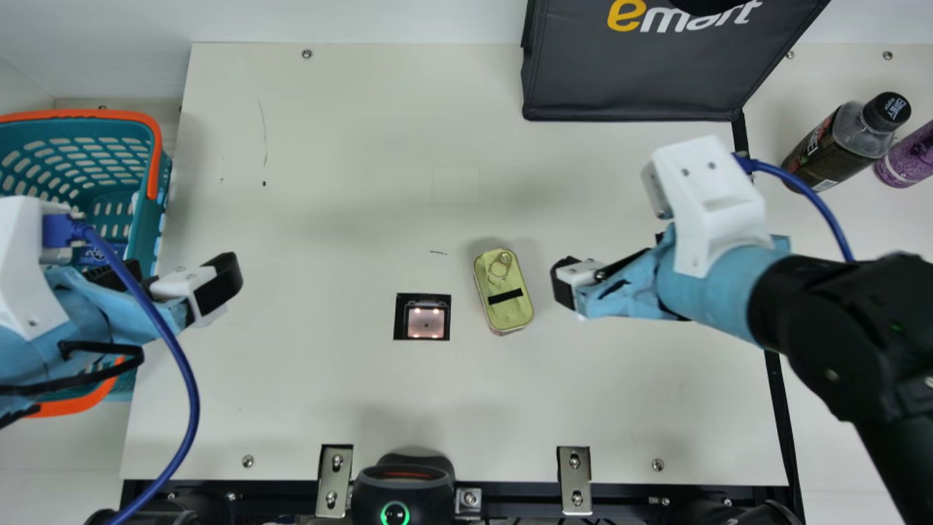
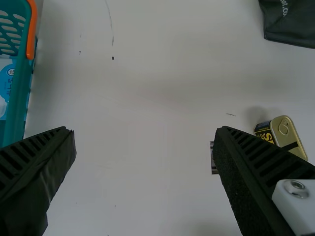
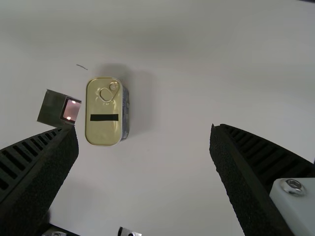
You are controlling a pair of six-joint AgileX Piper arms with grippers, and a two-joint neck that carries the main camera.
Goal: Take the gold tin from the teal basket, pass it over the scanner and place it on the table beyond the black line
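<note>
The gold tin (image 1: 504,292) lies flat on the table just right of the scanner (image 1: 423,317), a small gap between them. My left gripper (image 1: 172,278) is over the table just right of the teal basket (image 1: 164,191), fingers apart. My right gripper (image 1: 576,281) is close to the tin's right side. Wide apart and empty are the left gripper's fingers (image 2: 144,135); the tin (image 2: 290,133) is beyond one of them. The right gripper (image 3: 142,129) is also open, with the tin (image 3: 104,118) and scanner (image 3: 60,108) near one finger.
The black line (image 1: 778,397) runs down the right side, partly behind my right arm. A dark bag (image 1: 634,80) stands at the back. Two bottles, one dark (image 1: 838,146) and one purple (image 1: 911,157), are at the far right. A black device (image 1: 403,485) sits at the front edge.
</note>
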